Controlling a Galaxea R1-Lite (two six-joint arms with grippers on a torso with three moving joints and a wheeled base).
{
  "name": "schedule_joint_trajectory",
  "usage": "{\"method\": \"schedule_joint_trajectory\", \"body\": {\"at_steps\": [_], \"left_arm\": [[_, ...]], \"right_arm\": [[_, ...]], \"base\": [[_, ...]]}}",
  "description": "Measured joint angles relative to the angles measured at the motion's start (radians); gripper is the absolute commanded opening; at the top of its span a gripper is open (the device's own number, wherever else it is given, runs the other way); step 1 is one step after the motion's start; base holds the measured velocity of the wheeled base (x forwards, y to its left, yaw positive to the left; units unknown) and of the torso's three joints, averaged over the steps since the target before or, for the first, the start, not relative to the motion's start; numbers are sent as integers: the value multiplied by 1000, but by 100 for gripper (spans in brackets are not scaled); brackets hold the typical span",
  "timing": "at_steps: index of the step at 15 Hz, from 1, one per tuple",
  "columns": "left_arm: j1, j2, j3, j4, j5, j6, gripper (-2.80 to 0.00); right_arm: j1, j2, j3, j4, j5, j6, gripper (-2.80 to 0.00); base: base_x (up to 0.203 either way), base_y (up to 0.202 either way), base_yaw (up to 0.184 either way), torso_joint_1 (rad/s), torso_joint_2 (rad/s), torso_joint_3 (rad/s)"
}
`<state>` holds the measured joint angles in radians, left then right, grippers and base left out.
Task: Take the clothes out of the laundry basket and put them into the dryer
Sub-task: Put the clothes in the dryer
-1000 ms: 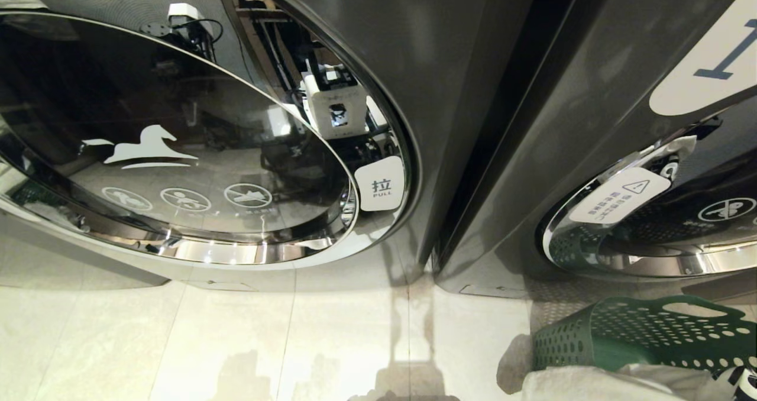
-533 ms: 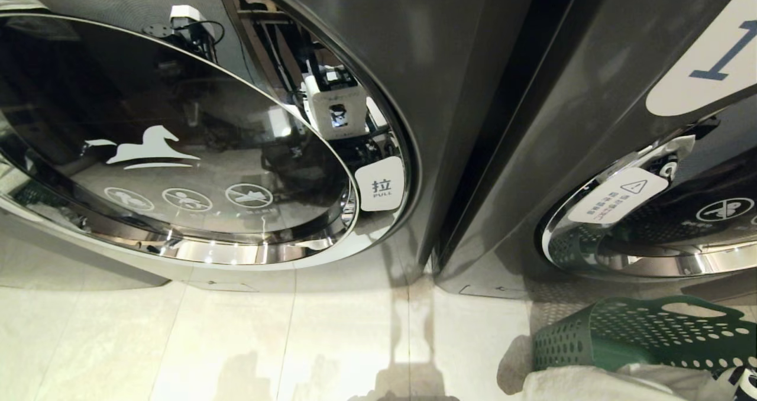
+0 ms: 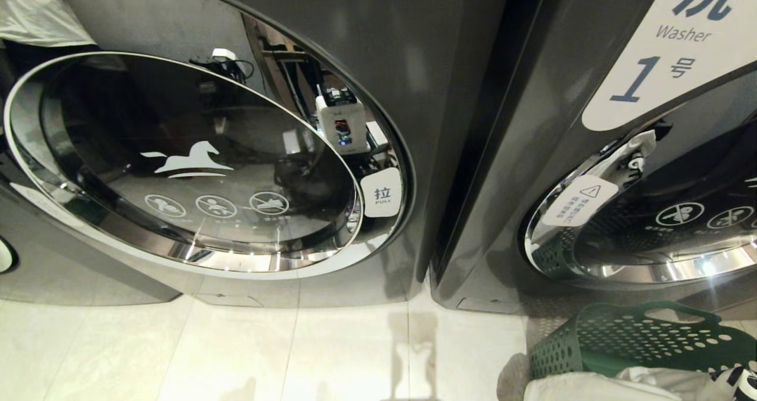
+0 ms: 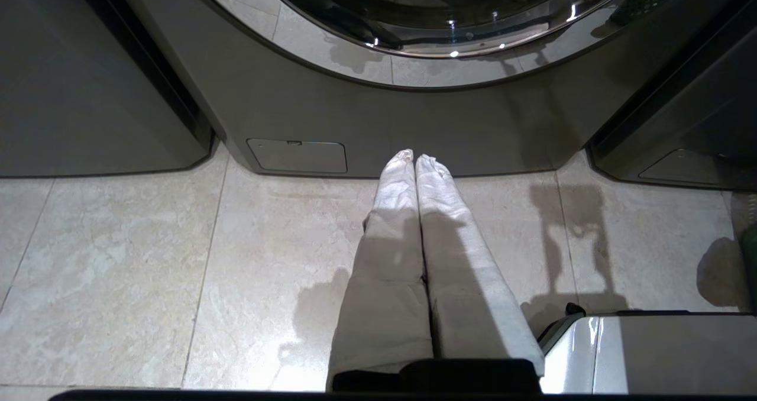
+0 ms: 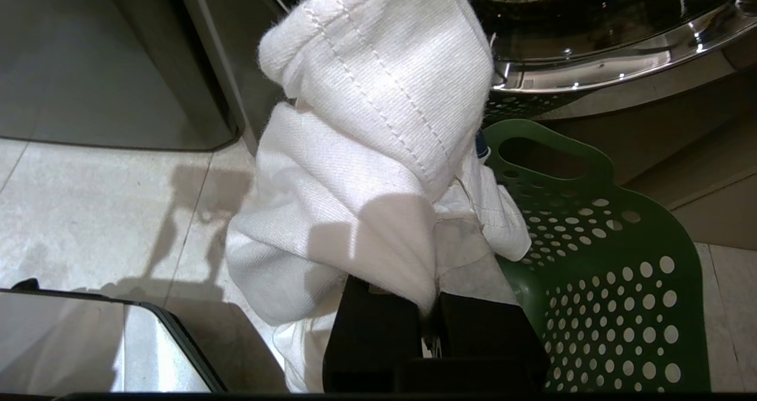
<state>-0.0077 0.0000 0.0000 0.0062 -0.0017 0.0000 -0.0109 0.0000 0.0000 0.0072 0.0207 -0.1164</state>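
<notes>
Two front-loading machines, dark grey sheet metal, stand side by side on pale glossy marbled floor tiles (image 3: 236, 353). Left machine (image 3: 449, 46): large round door (image 3: 195, 164) of dark mirror glass in a chrome ring, white horse logo and three round warning icons on the glass, a small white "PULL" tag (image 3: 382, 193) at the door's 3 o'clock. Door shut. Right machine (image 3: 532, 123) carries a white label reading "Washer 1" (image 3: 668, 46); its chrome-ringed door (image 3: 650, 229) shows a white warning sticker near 10 o'clock.

Laundry basket (image 3: 639, 342): green plastic, perforated with round holes, oval handle cut-out, sits on the floor just in front of the right machine, at about 5 o'clock in the head view. White cloth lies at its near edge.

Right gripper (image 5: 429, 306): clamped on a white garment (image 5: 366, 152), ribbed knit with stitched seams, bunched and draped over the fingers, held just beside the basket's rim.

Left gripper (image 4: 417, 164): fingers wrapped in white fabric, pressed together, nothing between them, pointing at the base panel of the left machine, above bare tile.

A person's white shirt (image 3: 35, 10) shows at the head view's 10 o'clock corner.
</notes>
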Motion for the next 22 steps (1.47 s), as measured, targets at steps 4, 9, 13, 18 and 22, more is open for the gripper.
{"method": "schedule_joint_trajectory", "body": {"at_steps": [4,9,13,18,22], "left_arm": [[0,0,0,0,0,0,-280],[0,0,0,0,0,0,-280],[0,0,0,0,0,0,-280],[0,0,0,0,0,0,-280],[0,0,0,0,0,0,-280]], "right_arm": [[0,0,0,0,-1,6,-280],[0,0,0,0,-1,4,-280],[0,0,0,0,0,6,-280],[0,0,0,0,0,12,-280],[0,0,0,0,0,15,-280]], "base": [[0,0,0,-1,2,203],[0,0,0,2,0,201],[0,0,0,0,1,206],[0,0,0,6,1,202],[0,0,0,3,5,203]]}}
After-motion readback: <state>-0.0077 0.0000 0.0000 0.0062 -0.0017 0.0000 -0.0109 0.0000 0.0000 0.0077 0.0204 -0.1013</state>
